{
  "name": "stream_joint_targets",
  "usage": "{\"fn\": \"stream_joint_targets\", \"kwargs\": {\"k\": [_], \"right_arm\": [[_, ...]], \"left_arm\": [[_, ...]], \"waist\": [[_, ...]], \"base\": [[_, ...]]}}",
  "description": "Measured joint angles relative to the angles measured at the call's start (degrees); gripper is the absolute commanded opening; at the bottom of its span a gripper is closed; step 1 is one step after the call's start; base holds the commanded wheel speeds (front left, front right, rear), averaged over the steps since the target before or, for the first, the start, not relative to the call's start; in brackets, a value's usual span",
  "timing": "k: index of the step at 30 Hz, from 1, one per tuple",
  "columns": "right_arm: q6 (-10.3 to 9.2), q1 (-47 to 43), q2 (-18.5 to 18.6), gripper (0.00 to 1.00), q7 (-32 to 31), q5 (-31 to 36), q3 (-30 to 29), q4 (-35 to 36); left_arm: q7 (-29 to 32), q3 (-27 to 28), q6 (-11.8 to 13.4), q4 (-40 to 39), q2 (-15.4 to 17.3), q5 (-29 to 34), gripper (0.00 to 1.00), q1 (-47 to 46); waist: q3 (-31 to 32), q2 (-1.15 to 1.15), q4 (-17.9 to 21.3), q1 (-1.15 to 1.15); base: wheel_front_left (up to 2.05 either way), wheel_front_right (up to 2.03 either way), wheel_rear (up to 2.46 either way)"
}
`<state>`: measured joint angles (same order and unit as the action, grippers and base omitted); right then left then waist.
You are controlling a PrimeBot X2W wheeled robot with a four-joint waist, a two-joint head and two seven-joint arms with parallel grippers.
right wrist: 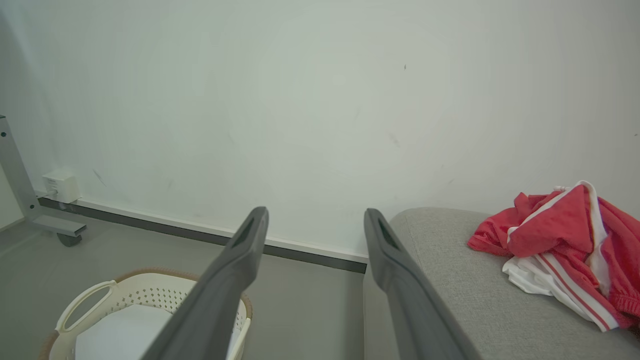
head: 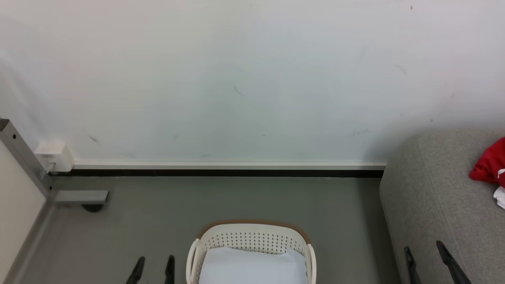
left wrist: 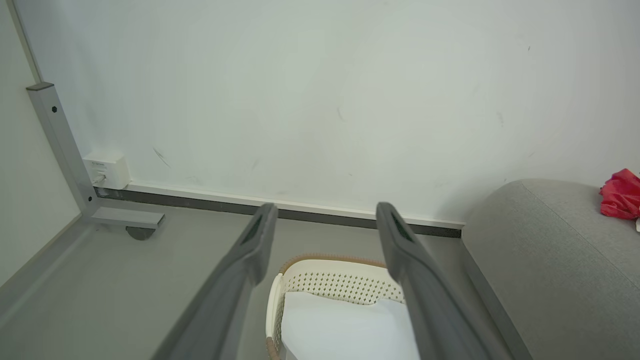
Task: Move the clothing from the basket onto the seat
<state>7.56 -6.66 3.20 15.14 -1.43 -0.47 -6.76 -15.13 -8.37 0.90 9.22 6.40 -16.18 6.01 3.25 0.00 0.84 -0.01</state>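
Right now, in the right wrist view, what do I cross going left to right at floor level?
Grey metal frame leg → white wall box → cream laundry basket → grey sofa → red clothing with white stripes, lying on that sofa.

Left gripper (head: 156, 258) and right gripper (head: 423, 245) spread wide, seemingly both held low.
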Motion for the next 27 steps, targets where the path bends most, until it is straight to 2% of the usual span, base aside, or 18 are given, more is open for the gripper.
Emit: {"fn": "stream_joint_targets", "kwargs": {"k": [10,22,23,27], "right_arm": [[0.0,-0.8,-0.2,1.0,0.0,-2.3,-2.1,-2.0],[0.0,-0.5,-0.2,1.0,0.0,-2.7,-3.3,-2.7],[0.01,-0.6,-0.2,0.0,0.0,-2.7,-3.3,-2.8],[0.01,-1.0,-0.5,0.0,-0.1,-2.7,-3.3,-4.8]], "left_arm": [[0.0,3.7,-3.7,2.4,-1.8,3.9,1.0,0.8],[0.0,6.3,-5.4,3.4,-2.8,6.2,1.0,0.8],[0.0,6.4,-5.5,3.5,-2.8,6.6,0.0,0.8],[0.2,6.1,-5.5,5.5,-3.3,6.5,0.0,1.5]], "waist": [[0.8,0.0,0.4,0.01],[0.8,0.0,0.8,0.01],[0.8,0.0,0.8,0.01],[0.8,0.0,0.8,0.01]], "base": [[0.0,0.0,0.0],[0.0,0.0,0.0],[0.0,0.0,0.0],[0.0,0.0,0.0]]}}
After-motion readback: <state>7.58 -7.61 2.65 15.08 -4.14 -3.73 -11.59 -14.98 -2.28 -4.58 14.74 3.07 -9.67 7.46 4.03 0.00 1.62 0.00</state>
